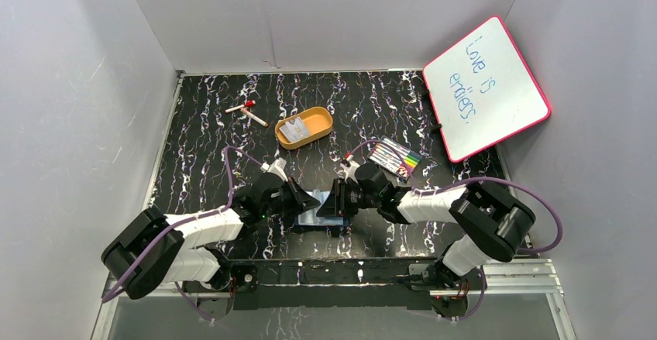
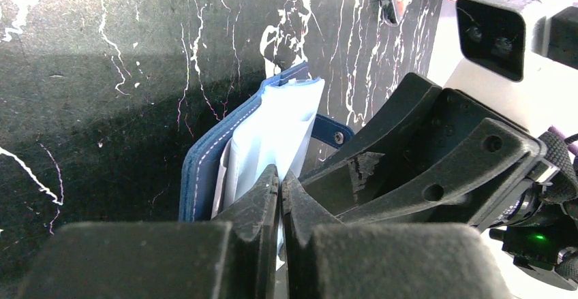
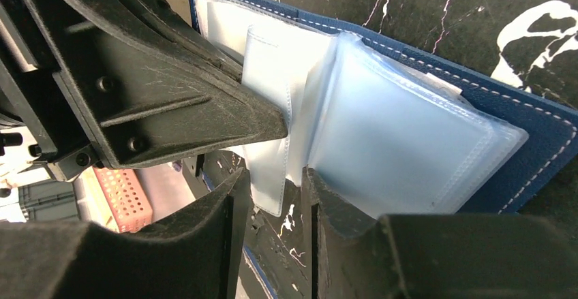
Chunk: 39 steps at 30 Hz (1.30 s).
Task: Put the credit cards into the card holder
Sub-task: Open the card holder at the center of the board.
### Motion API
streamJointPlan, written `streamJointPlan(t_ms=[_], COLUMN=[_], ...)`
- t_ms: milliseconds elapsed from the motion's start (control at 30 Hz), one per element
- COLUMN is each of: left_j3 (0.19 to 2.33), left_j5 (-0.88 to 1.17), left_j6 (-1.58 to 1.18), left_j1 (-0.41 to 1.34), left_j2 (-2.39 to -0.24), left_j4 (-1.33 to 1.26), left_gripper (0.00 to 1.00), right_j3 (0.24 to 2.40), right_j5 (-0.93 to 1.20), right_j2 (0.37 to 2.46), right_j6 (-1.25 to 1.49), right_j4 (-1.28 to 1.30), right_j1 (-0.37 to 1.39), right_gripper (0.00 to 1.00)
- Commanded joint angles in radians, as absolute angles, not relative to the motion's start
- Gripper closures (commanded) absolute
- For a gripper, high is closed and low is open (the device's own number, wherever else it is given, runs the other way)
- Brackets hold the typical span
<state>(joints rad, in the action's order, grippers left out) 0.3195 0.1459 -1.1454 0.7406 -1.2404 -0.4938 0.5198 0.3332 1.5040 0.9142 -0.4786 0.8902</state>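
orange tray (image 1: pixel 318 120): credit cards (image 1: pixel 294 130) inside | card holder (image 3: pixel 545 142): open, sleeves (image 3: pixel 402 129) fanned

In the top view, the left gripper (image 1: pixel 300 200) and right gripper (image 1: pixel 338 200) close in on the card holder (image 1: pixel 311 217) from both sides at lower centre. The orange tray (image 1: pixel 304 127) and marker pack (image 1: pixel 395 158) sit clear of the card holder, further back on the table. The table (image 1: pixel 194 170) is open at centre left

Whiteboard (image 1: pixel 486 86): blue handwriting, "Love is endless".
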Motion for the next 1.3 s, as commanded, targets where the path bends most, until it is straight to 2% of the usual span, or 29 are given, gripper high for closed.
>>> streamJointPlan(t_ms=[0, 133, 267, 367, 500, 667, 900, 933, 1100, 1267], left_j3=[0.310, 0.312, 0.333, 0.366, 0.417, 0.476, 0.511, 0.510, 0.503, 0.499], left_j5=[0.142, 0.142, 0.147, 0.135, 0.061, -0.028, -0.006, -0.001, 0.027, -0.054], left_j6=[-1.150, -1.145, -1.116, -1.077, -1.019, -0.955, -0.927, -0.928, -0.943, -0.953], left_j1=[0.735, 0.735, 0.735, 0.734, 0.734, 0.735, 0.734, 0.734, 0.733, 0.732], left_j2=[-1.224, -1.226, -1.226, -1.209, -1.148, -1.070, -1.102, -1.112, -1.151, -1.097], left_j4=[-0.532, -0.527, -0.486, -0.407, -0.230, -0.094, -0.101, -0.109, -0.130, -0.072], left_gripper=[0.99, 0.97, 0.84, 0.64, 0.53, 0.50, 0.50, 0.50, 0.50, 0.50], right_j3=[0.538, 0.540, 0.541, 0.549, 0.600, 0.637, 0.669, 0.675, 0.675, 0.680], right_j5=[0.380, 0.398, 0.402, 0.386, 0.333, 0.311, 0.351, 0.357, 0.378, 0.385], right_j2=[1.521, 1.521, 1.519, 1.510, 1.498, 1.503, 1.546, 1.554, 1.575, 1.598], right_j6=[0.912, 0.907, 0.900, 0.878, 0.811, 0.771, 0.774, 0.771, 0.768, 0.775], right_j4=[-0.553, -0.576, -0.582, -0.552, -0.426, -0.365, -0.425, -0.428, -0.483, -0.533], right_j1=[0.886, 0.887, 0.887, 0.886, 0.887, 0.889, 0.897, 0.897, 0.898, 0.899], right_gripper=[0.62, 0.80, 1.00, 1.00, 1.00, 1.00, 1.00, 0.99, 0.70, 0.56])
